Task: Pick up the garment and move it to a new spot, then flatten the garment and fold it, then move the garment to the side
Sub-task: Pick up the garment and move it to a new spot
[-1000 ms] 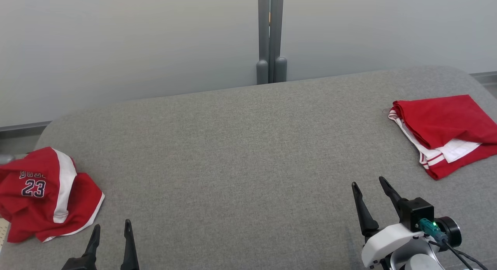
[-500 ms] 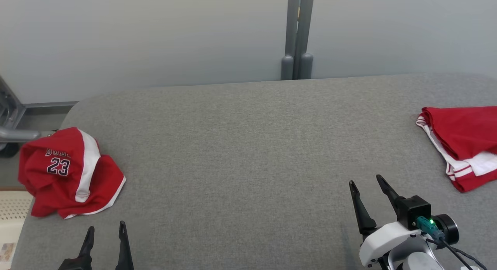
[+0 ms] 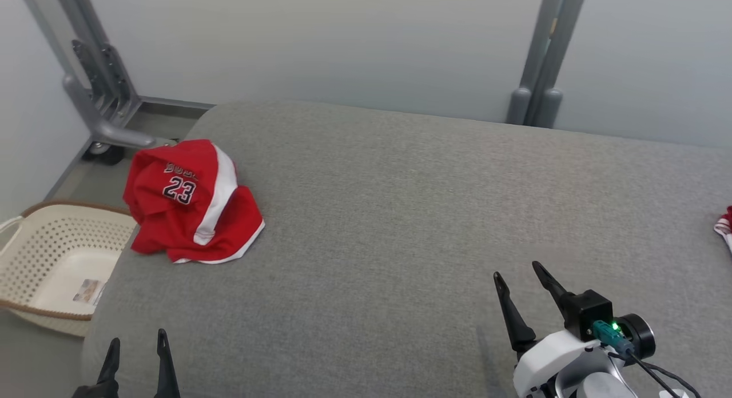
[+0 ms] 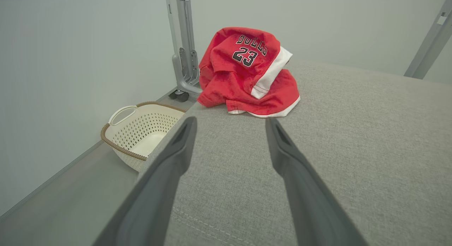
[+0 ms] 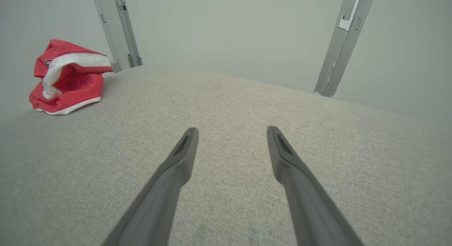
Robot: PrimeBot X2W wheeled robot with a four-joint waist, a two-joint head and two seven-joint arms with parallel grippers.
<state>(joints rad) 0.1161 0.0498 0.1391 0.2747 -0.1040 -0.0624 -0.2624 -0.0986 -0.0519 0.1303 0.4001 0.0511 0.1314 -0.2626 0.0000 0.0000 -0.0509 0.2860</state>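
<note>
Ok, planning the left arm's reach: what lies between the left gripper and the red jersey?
Just bare grey padded surface between left gripper and red jersey, per the left wrist view.

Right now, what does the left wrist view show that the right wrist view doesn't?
Left wrist view, not the right: the basket on the floor beside the pad, the 23 print on the jersey, and the left gripper, open. Right wrist view, not the left: the right gripper, open above bare pad, with the jersey far off at that view's left. Both: the crumpled red jersey lying on the grey pad, the pale wall and grey posts.
</note>
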